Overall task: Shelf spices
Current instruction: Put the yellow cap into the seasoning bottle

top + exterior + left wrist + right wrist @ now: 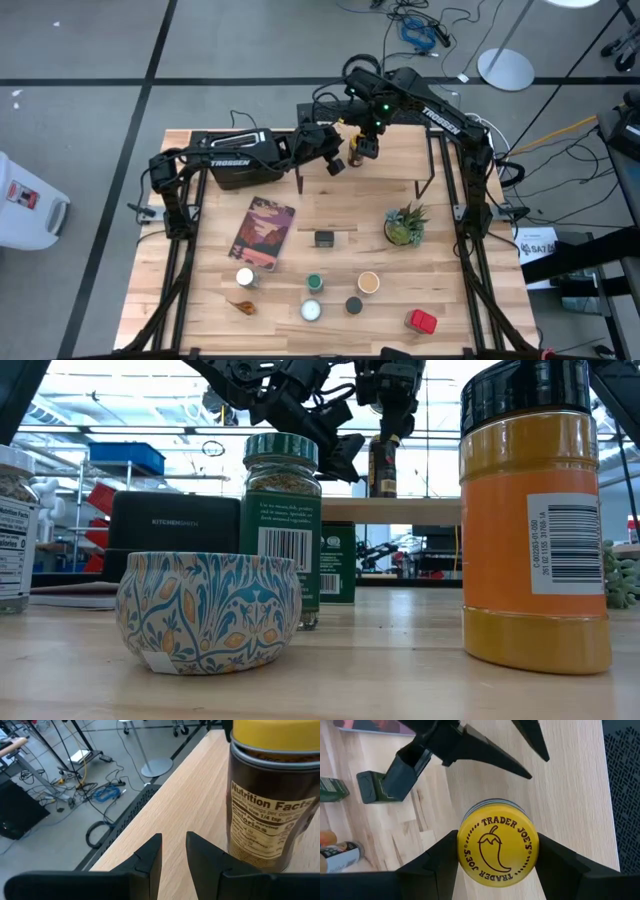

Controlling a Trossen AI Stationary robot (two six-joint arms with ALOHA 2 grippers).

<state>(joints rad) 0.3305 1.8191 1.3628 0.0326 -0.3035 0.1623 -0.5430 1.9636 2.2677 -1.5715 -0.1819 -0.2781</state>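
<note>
Gripping from above, the right gripper point(496, 857) clamps the yellow-lidded brown glass spice jar point(496, 851) on the light wooden shelf point(390, 160), upright so it can be let go cleanly. The left gripper point(173, 851) waits just beside the jar's left, fingers narrow and empty. The shelf's far edge lies close; bare top stretches right. More jars and tins point(314, 284) stand on the near table point(470, 310).

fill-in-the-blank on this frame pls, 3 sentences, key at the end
1. The right gripper has its fingers on either side of a jar whose lid is ____ in colour.
2. That jar stands on the ____.
3. The left gripper holds ____.

Missing words: yellow; shelf; nothing
</note>
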